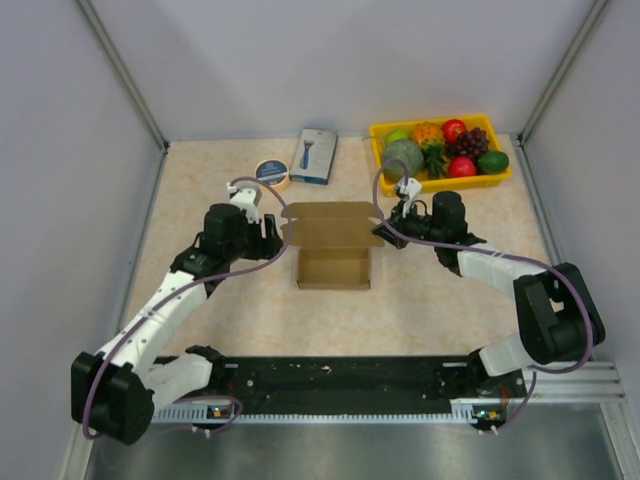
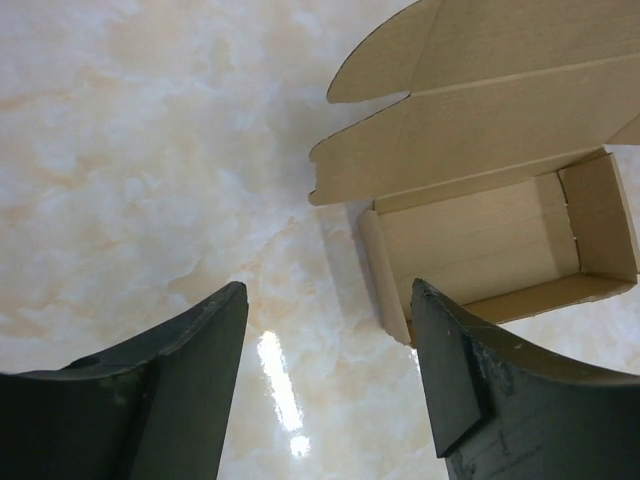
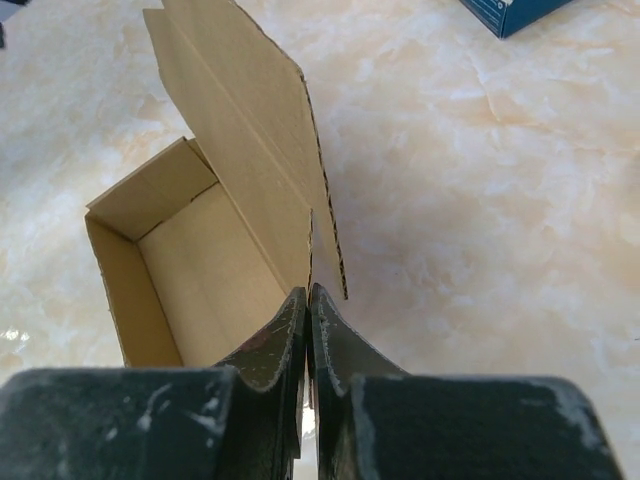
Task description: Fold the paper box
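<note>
The paper box (image 1: pixel 333 262) is plain brown cardboard, standing as an open tray in the middle of the table, with its lid panel (image 1: pixel 330 224) raised at the far side. My left gripper (image 1: pixel 274 236) is open and empty just left of the box. In the left wrist view (image 2: pixel 328 296) its fingers hover over bare table, with the box (image 2: pixel 480 240) to the right of them. My right gripper (image 1: pixel 386 232) is at the lid's right end. In the right wrist view (image 3: pixel 307 292) its fingers are pinched shut on the lid's edge (image 3: pixel 300 190).
A yellow tray (image 1: pixel 450 184) of toy fruit stands at the back right. A small blue-and-white printed box (image 1: pixel 315 156) and a round tin (image 1: pixel 272 172) lie behind the paper box. Grey walls close in the table on the left, right and back.
</note>
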